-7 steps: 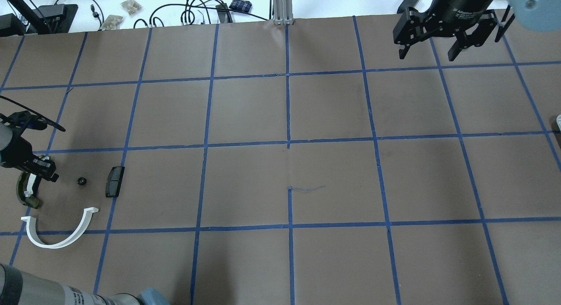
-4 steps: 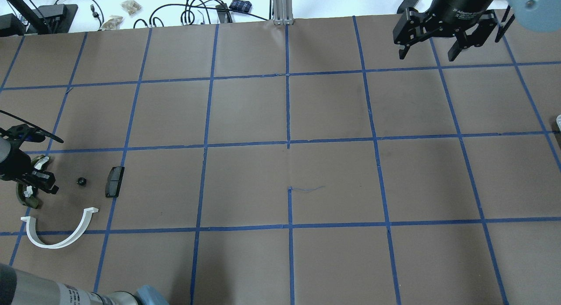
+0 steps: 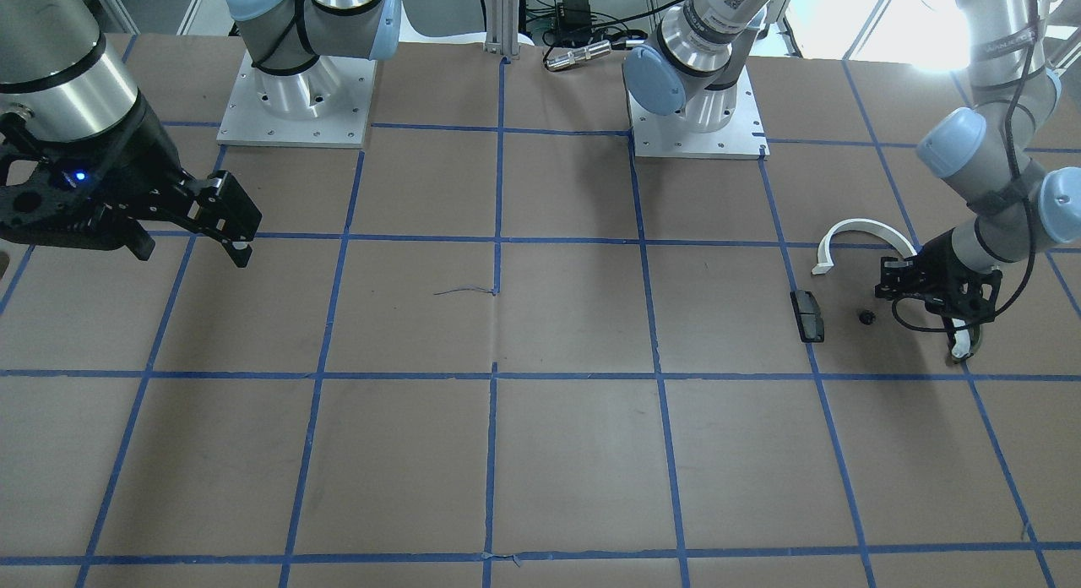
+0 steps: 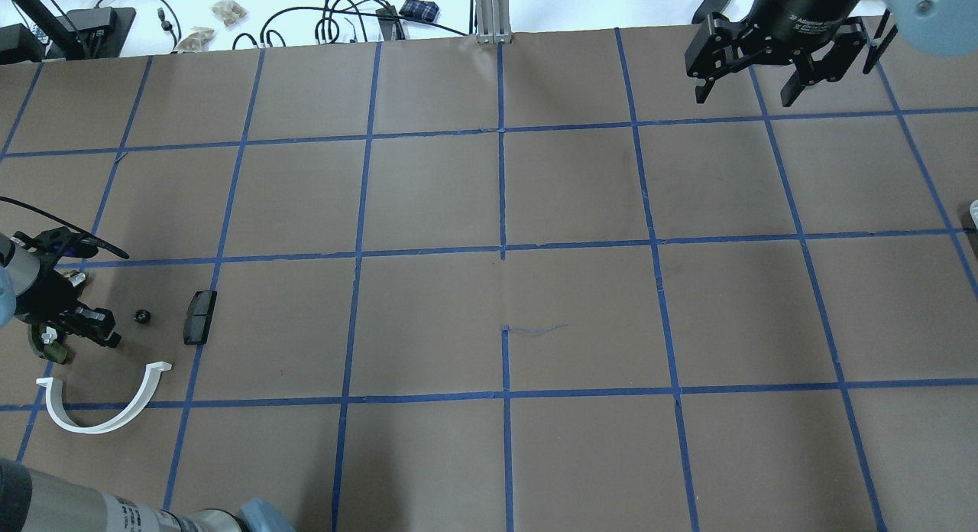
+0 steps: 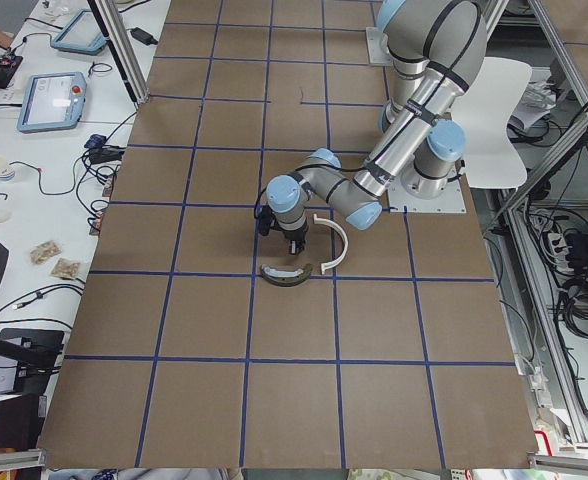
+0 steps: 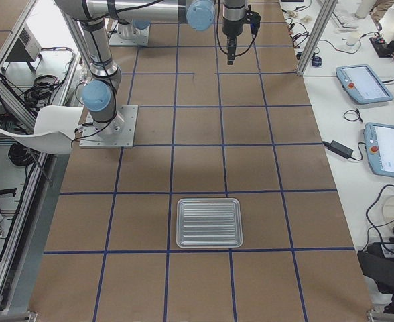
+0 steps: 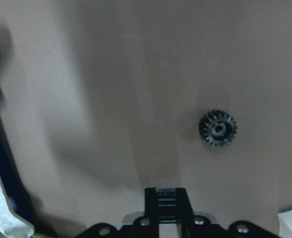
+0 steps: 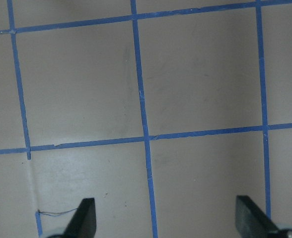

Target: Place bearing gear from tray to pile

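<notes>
The bearing gear, small, black and toothed, lies on the table among the pile; it also shows in the left wrist view and in the front view. The pile holds a white half-ring arc, an olive-green curved piece and a black block. My left gripper hangs just left of the gear and over the olive piece, its fingers nearly shut. My right gripper is open and empty at the far right. The silver tray lies empty.
Blue tape lines divide the brown table into squares. Cables and small bags lie beyond the far edge. The two arm bases stand at the robot's side of the table.
My left gripper has shifted a little toward the gear and the near edge, covering more of the olive piece. The gear and the right arm have not moved.
</notes>
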You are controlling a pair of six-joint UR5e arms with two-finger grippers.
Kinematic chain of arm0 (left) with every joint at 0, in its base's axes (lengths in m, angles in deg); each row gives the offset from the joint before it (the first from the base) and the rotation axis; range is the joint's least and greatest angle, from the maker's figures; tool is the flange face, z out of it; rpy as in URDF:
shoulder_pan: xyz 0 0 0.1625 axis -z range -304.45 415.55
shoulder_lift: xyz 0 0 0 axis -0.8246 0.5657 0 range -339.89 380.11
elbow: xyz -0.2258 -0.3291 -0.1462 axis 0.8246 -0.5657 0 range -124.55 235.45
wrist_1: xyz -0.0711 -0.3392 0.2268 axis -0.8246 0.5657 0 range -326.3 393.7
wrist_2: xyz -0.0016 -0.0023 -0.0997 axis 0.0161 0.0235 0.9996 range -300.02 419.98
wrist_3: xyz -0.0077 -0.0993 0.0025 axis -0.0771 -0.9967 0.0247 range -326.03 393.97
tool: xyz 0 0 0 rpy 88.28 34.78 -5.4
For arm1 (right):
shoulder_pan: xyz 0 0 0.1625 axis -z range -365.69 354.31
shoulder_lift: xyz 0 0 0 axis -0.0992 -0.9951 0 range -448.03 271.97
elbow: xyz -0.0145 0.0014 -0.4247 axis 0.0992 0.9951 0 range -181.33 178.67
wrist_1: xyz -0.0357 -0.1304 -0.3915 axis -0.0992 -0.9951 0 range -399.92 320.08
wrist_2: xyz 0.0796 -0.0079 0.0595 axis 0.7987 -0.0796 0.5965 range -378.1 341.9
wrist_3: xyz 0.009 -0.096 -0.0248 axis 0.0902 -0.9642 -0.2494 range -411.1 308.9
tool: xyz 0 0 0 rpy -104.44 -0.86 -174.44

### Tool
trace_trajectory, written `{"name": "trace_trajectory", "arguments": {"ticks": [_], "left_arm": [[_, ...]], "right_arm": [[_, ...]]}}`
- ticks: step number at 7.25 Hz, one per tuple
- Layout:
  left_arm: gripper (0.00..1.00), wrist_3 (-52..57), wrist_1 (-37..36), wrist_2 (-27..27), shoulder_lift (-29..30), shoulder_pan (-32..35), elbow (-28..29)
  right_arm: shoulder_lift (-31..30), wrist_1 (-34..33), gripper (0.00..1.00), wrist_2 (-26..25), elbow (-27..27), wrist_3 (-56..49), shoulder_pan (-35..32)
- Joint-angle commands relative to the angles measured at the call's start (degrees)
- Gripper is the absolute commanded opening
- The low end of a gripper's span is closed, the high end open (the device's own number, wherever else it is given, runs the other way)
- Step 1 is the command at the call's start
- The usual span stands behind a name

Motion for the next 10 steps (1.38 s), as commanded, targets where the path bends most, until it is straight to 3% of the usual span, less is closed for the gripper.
{"name": "trace_trajectory", "arguments": {"ticks": [1,2,5,6,10], "left_arm": [[0.74,-0.2,-0.4,3.1,-0.1,1.0,0.3],[1.00,-0.1,-0.4,5.1,-1.3,1.2,0.3],[1.00,-0.2,0.1,4.5,-4.3,4.5,2.6],[1.00,-1.6,1.7,4.3,-6.3,9.4,5.1],[1.00,-31.2,7.7,1.2,-12.3,35.3,14.8]], "right_arm": [[0.0,0.0,1.00,0.0,0.0,0.0,0.0],[0.0,0.0,1.00,0.0,0.0,0.0,0.0],[0.0,0.0,1.00,0.0,0.0,0.0,0.0],[0.0,0.0,1.00,0.0,0.0,0.0,0.0],[0.0,0.0,1.00,0.0,0.0,-0.1,0.0]]}}
